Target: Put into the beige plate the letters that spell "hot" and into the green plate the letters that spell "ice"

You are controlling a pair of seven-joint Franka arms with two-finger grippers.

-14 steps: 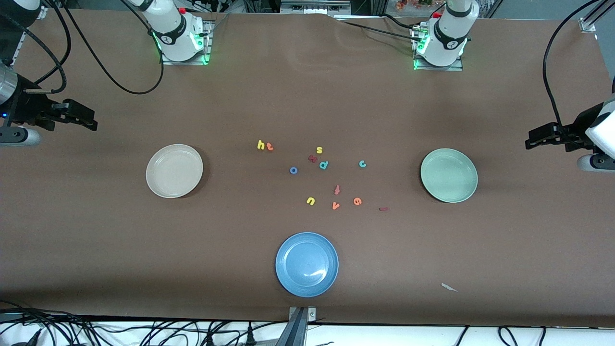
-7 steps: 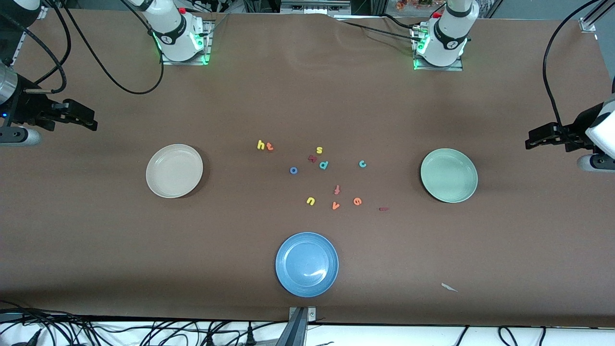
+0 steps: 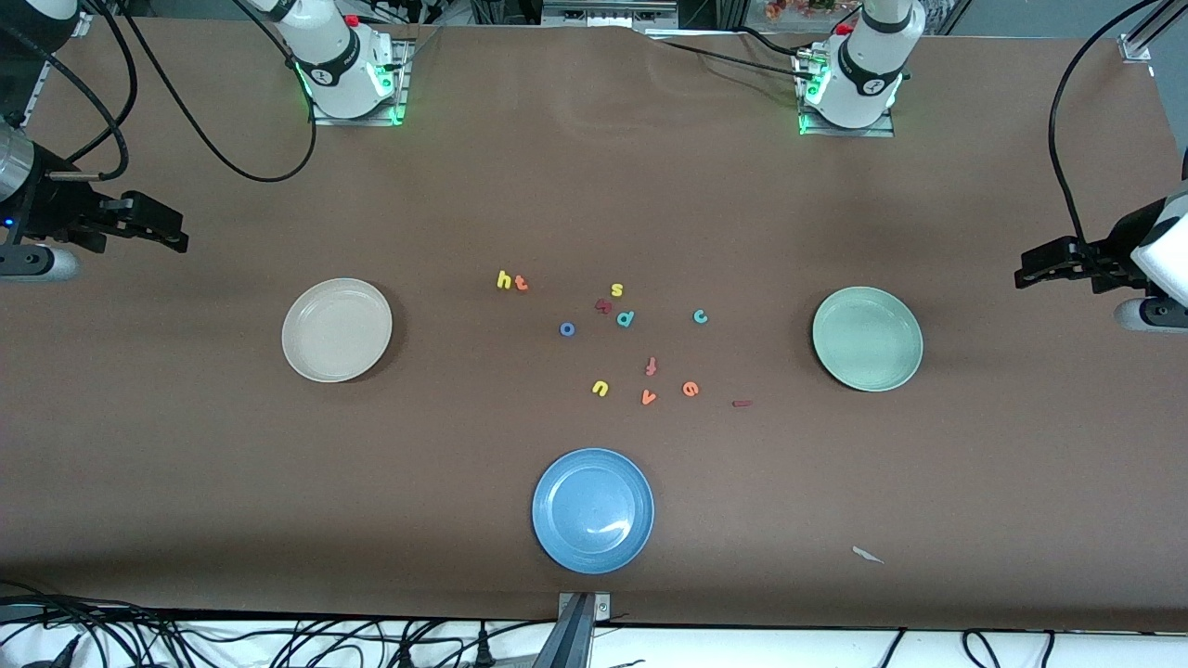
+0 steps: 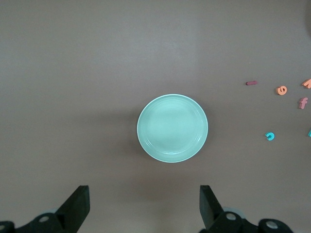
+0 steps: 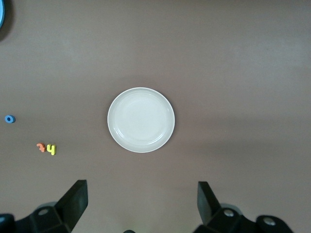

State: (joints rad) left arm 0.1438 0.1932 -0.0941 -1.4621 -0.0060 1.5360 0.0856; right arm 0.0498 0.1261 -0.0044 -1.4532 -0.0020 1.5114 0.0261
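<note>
Brown table (image 3: 594, 186), loose letters "ht" (image 3: 512, 281)

foam letters on table (image 3: 835, 232) | h (image 3: 504, 279) | t (image 3: 521, 284) | s (image 3: 617, 289) | c (image 3: 701, 316) | e (image 3: 690, 389)

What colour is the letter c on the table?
Teal; the c shows best in the left wrist view.

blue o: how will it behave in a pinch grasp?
The blue o lies flat on the table, so it likely won't roll. It looks tiny and thin, probably light and easily nudged by closing jaws. Ring shape suggests it may squash.
</note>
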